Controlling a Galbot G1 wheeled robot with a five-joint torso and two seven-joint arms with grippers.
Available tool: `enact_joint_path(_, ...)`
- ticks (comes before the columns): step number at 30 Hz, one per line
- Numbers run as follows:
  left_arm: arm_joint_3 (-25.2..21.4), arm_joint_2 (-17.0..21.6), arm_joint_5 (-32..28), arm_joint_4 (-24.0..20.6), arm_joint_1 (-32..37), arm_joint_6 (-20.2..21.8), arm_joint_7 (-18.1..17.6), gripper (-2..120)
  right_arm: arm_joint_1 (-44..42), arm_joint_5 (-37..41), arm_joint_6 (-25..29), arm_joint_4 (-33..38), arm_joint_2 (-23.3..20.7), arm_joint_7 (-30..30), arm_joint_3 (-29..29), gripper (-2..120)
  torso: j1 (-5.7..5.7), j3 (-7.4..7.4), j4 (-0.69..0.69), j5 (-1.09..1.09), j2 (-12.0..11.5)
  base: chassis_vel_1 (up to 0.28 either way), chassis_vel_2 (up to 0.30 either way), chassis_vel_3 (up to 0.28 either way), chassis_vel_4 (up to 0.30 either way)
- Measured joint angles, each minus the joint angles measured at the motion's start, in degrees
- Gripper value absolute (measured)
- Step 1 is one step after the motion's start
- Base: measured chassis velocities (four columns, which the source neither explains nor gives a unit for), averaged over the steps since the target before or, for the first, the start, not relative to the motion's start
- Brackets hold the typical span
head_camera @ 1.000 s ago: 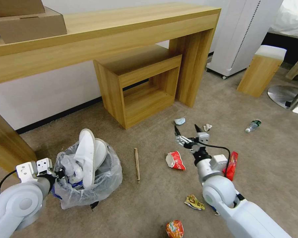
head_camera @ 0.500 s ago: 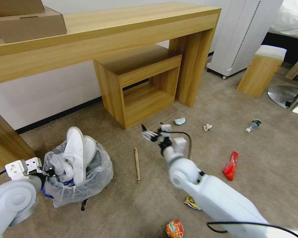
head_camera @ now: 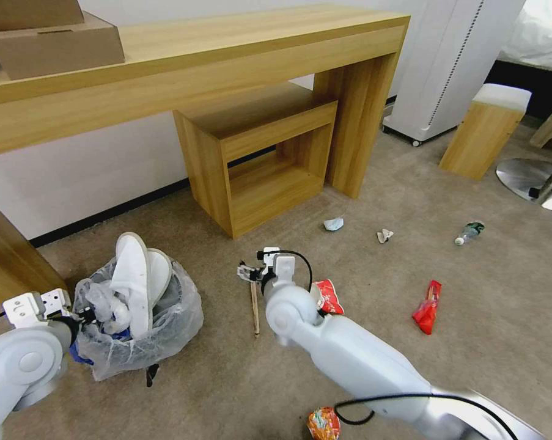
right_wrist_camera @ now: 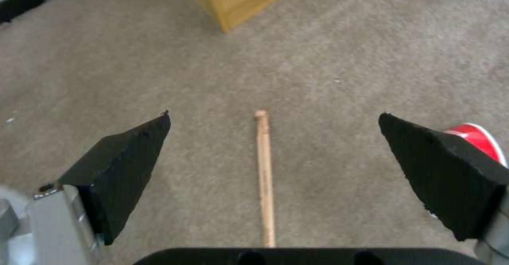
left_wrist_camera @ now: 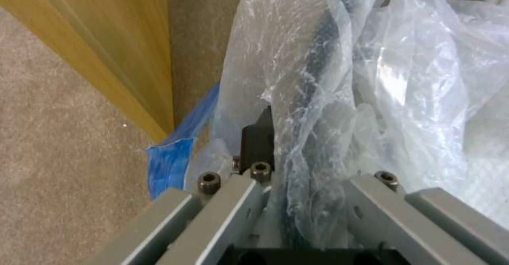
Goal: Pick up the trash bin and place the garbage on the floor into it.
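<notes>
While the left gripper (left_wrist_camera: 297, 185) stays clamped on the bin (head_camera: 165, 324), the right gripper (right_wrist_camera: 273, 169) has swung over, spread wide above the stick (right_wrist_camera: 265, 177).

On the floor (head_camera: 483, 293) you see a stick (head_camera: 254, 305), wrappers (head_camera: 426, 307), a bottle (head_camera: 469, 233) and tissues (head_camera: 384, 235).

white slippers (head_camera: 135, 278), tan wooden stick (right_wrist_camera: 265, 177), beige carpet (head_camera: 373, 183)

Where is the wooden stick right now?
The wooden stick lies on the floor between the trash bin and red wrapper, under the open right gripper.
</notes>
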Motion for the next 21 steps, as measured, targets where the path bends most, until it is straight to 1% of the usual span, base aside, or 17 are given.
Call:
enact_joint_path(1, 0.00, 0.00, 0.00, 0.00, 0.00, 0.00, 0.00, 0, 0.00, 0.00, 0.00, 0.00, 0.00, 0.00, 0.00, 100, 0.00, 0.00, 0.00, 0.00, 0.00, 0.000, 0.000, 0.000, 0.000)
enact_joint_path(2, 0.11, 0.02, -0.02, 0.13, -0.11, 0.00, 0.06, 0, 0.34, 0.02, -0.44, -0.62, -0.30, -1.25, 0.72, 100, 0.00, 0.00, 0.00, 0.00, 0.00, 0.000, 0.000, 0.000, 0.000)
enact_joint_path(5, 0.84, 0.08, -0.02, 0.98, -0.96, 0.01, 0.50, 0, 1.45, -1.73, -1.61, -4.82, -1.25, -7.51, 2.82, 100, 0.00, 0.00, -0.02, 0.00, 0.00, 0.000, 0.000, 0.000, 0.000)
enact_joint_path(6, 0.84, 0.08, -0.02, 0.98, -0.96, 0.01, 0.50, 0, 1.45, -1.73, -1.61, -4.82, -1.25, -7.51, 2.82, 100, 0.00, 0.00, -0.02, 0.00, 0.00, 0.000, 0.000, 0.000, 0.000)
enact_joint_path(7, 1.06, 0.09, 0.00, 1.14, -1.21, 0.01, 0.63, 0, 1.64, -2.65, -1.63, -6.23, -1.22, -9.45, 3.21, 100, 0.00, 0.00, -0.02, 0.01, 0.00, 0.000, 0.000, 0.000, 0.000)
enact_joint_path(9, 1.44, 0.09, 0.07, 1.34, -1.57, 0.02, 0.77, 0, 2.04, -5.23, -0.73, -9.65, -1.00, -15.49, 3.90, 100, 0.00, 0.00, -0.01, 0.01, 0.00, 0.000, 0.000, 0.000, 0.000)
enact_joint_path(10, 1.44, 0.09, 0.07, 1.34, -1.57, 0.02, 0.77, 0, 2.04, -5.23, -0.73, -9.65, -1.00, -15.49, 3.90, 100, 0.00, 0.00, -0.01, 0.01, 0.00, 0.000, 0.000, 0.000, 0.000)
enact_joint_path(11, 1.50, 0.09, 0.09, 1.36, -1.61, 0.03, 0.86, 0, 2.16, -6.43, -0.05, -11.08, -0.93, -18.87, 4.27, 100, 0.00, 0.00, 0.00, 0.01, 0.00, 0.000, 0.000, 0.000, 0.000)
enact_joint_path(12, 1.52, 0.06, 0.19, 1.40, -1.60, 0.05, 1.08, 0, 2.44, -8.34, 1.94, -13.56, -0.66, -23.41, 4.59, 100, 0.00, 0.00, -0.01, 0.01, 0.00, 0.000, 0.000, 0.000, 0.000)
enact_joint_path(13, 1.52, 0.06, 0.19, 1.40, -1.60, 0.05, 1.08, 0, 2.44, -8.34, 1.94, -13.56, -0.66, -23.41, 4.59, 100, 0.00, 0.00, -0.01, 0.01, 0.00, 0.000, 0.000, 0.000, 0.000)
enact_joint_path(15, 1.37, 0.00, 0.54, 1.45, -1.34, 0.08, 1.51, 0, 2.74, -9.38, 4.80, -16.10, -0.28, -28.49, 4.79, 100, 0.00, 0.00, -0.01, 0.01, 0.00, 0.000, 0.000, 0.000, 0.000)
enact_joint_path(16, 1.27, 0.00, 0.71, 1.47, -1.19, 0.09, 1.63, 0, 2.88, -10.11, 5.51, -16.97, -0.19, -30.06, 4.68, 100, 0.00, 0.00, 0.00, 0.01, 0.00, 0.000, 0.000, 0.000, 0.000)
enact_joint_path(21, 1.16, 0.02, 0.91, 1.51, -1.14, 0.11, 1.91, 0, 3.24, -11.23, 7.45, -19.95, 0.55, -32.14, 2.86, 100, 0.00, -0.01, 0.00, 0.01, 0.00, 0.000, 0.000, 0.000, 0.000)
